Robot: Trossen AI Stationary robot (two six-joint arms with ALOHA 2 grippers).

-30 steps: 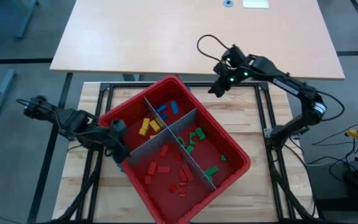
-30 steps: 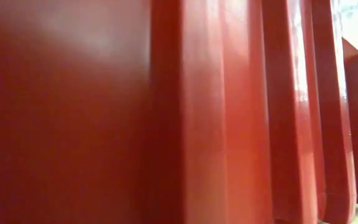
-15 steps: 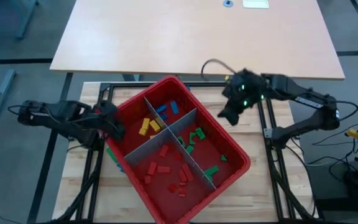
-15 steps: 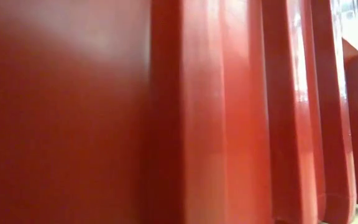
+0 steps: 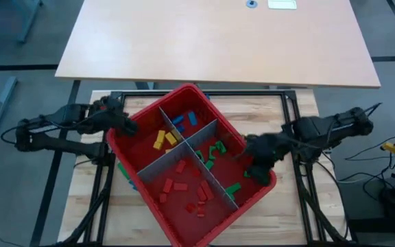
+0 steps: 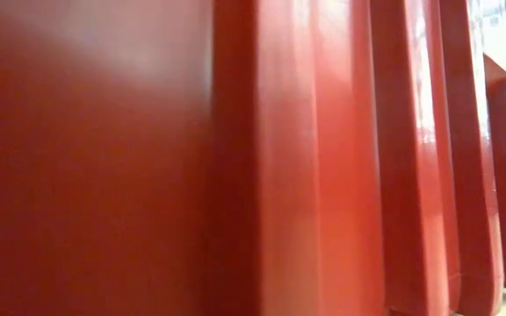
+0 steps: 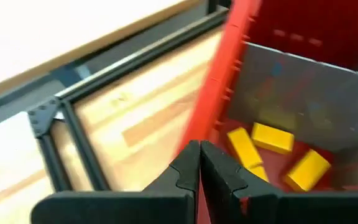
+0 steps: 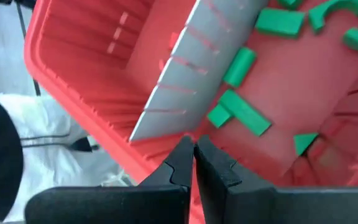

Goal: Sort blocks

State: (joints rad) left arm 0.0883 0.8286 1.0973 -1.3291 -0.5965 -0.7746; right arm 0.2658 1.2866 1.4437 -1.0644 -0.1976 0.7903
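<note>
— Four compartments are in the red bin [image 5: 262,182], made by the grey dividers [image 5: 184,147] that cross in the middle. The blocks lie sorted by colour: the yellow blocks [image 5: 164,138] and the blue blocks [image 5: 184,120] in the two compartments toward the far side, the green blocks [image 5: 217,152] on the right, the red blocks [image 5: 177,184] in the near one.

— And where are the two grippers?

— The left gripper [image 5: 125,125] is at the left rim of the bin, just beside the compartment with the yellow blocks. In the left wrist view its fingers [image 7: 185,169] are pressed together with nothing between them, and the yellow blocks [image 7: 271,138] lie beyond the rim. The right gripper [image 5: 252,163] is over the right edge of the bin, at the green compartment. Its fingers [image 8: 179,163] are also closed and empty; the green blocks [image 8: 244,112] lie on the floor of the bin in front of them, beside a divider.

— What does the low view show?

— Only the ribbed red wall of the bin [image 6: 323,158], very close.
</note>
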